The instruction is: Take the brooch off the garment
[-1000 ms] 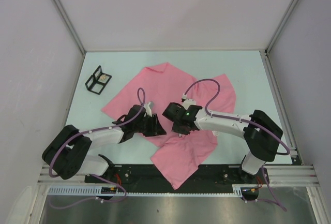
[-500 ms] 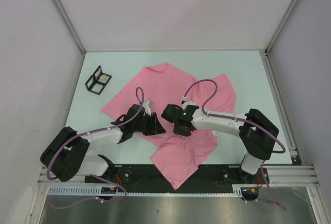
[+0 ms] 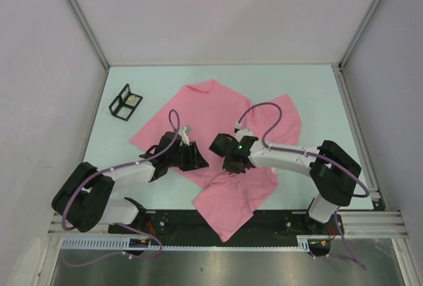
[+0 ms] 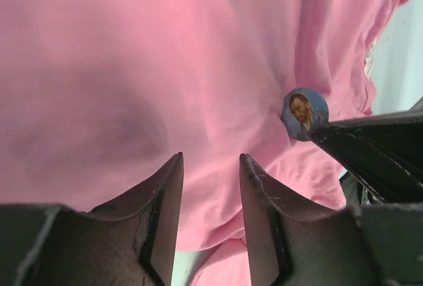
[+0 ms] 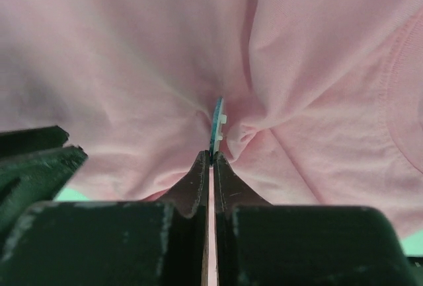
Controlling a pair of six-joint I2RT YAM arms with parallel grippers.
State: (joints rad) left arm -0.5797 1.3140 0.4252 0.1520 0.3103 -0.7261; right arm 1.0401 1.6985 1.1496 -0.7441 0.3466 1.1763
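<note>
The brooch [image 4: 305, 113] is a small round badge with a bearded man's portrait on a blue ground, pinned in the middle stretch of the garment [image 3: 211, 107]; being round, its face has no long axis. In the left wrist view the face is turned squarely to the camera, the head upright. In the right wrist view the brooch [image 5: 216, 127] shows edge-on as a thin teal sliver running top to bottom, with a small white bit on its right side; the pink cloth puckers into folds around it.

The right gripper [image 5: 211, 157] has its two fingers pressed together on the lower edge of the badge, so the claw is pinched narrow and holds the brooch. In the left wrist view one dark fingertip [image 4: 370, 147] comes in from the right and touches the rim of the badge.

The left gripper [image 4: 210, 167] sits just beside it over smooth pink cloth, its fingers parted with a plain gap and nothing between them; whether the tips touch the cloth I cannot tell.

From above, the garment lies rumpled on the pale table [image 3: 317, 94], its length running roughly far to near, one corner reaching the black rail between the arm bases. Both grippers meet over its centre, left [image 3: 195, 157] and right [image 3: 228, 164], hiding the brooch there. A small black wire stand [image 3: 125, 102] sits well apart at the far left.
</note>
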